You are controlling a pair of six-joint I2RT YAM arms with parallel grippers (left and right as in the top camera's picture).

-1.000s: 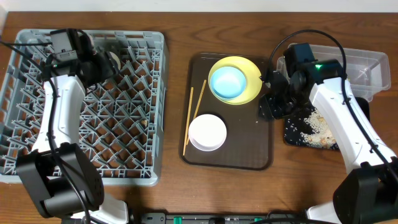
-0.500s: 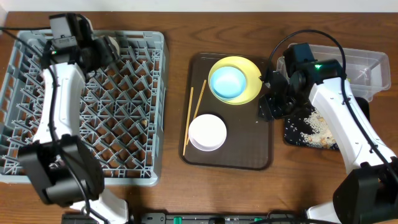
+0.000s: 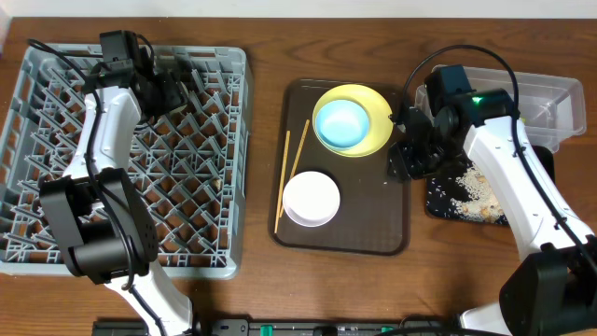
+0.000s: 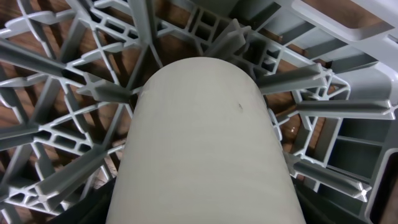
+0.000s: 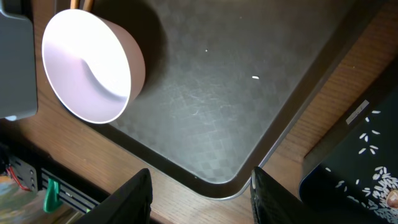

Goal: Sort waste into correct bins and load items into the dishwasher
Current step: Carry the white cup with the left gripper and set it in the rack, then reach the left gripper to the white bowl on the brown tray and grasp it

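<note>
On the brown wooden counter (image 3: 266, 37) I see a grey plastic dish rack (image 3: 187, 205) at the left, a lattice of ribs and upright pegs. A dark, finely textured tray (image 3: 373, 215) with rounded corners lies in the middle. At the right are a clear plastic container (image 3: 541, 98) and a black dish (image 3: 466, 196) scattered with rice grains.

My left arm reaches across the rack toward its far edge. The left gripper (image 3: 173, 82) is clamped on a smooth cream cup (image 4: 205, 143), a rounded cylinder that fills the wrist view and hangs over the rack's far cells.

My right arm bends in from the right. The right gripper (image 5: 200, 177) is well above the tray's right edge, its fingers spread apart and holding nothing.

On the tray, a glossy blue bowl (image 3: 340, 121) nests inside a yellow bowl (image 3: 378, 121). A white bowl (image 3: 311, 198) stands nearer me, and thin wooden chopsticks (image 3: 291, 173) lie along the tray's left side.
</note>
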